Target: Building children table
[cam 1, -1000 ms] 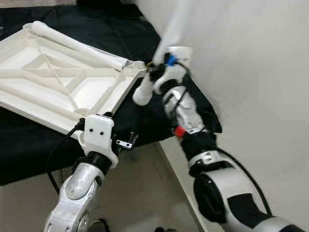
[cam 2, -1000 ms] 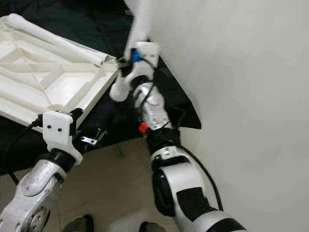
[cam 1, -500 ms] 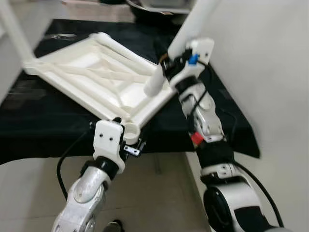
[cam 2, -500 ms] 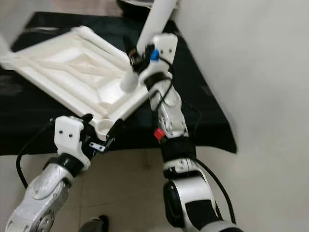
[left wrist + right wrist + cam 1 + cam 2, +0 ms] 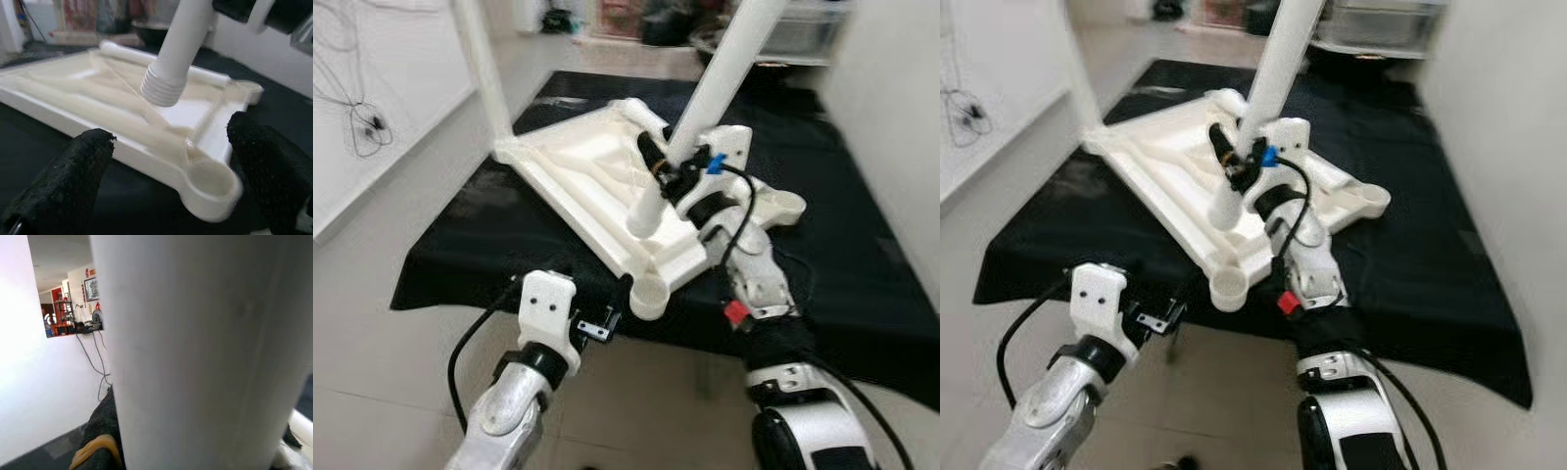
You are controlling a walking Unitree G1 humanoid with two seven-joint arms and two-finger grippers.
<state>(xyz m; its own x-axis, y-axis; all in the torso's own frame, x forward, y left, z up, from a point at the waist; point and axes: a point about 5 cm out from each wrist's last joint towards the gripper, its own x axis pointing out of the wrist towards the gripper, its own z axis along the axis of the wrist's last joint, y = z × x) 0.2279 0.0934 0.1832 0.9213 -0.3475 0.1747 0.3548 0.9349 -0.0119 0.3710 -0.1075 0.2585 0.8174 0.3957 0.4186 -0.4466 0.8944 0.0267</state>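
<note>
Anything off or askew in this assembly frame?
Nothing damaged. The tabletop lies upside down on the black cloth with one leg fitted. The right gripper holds another leg tilted, its threaded end short of the empty corner socket.

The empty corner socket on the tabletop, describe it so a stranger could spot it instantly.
On the black cloth lies an upside-down white tabletop. The socket is the round open cup at its corner nearest the robot, overhanging the cloth's edge beside the left gripper; nothing is screwed into it.

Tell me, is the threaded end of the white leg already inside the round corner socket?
No, the leg's threaded end hangs above the tabletop's ribbed underside, apart from the empty socket.
</note>
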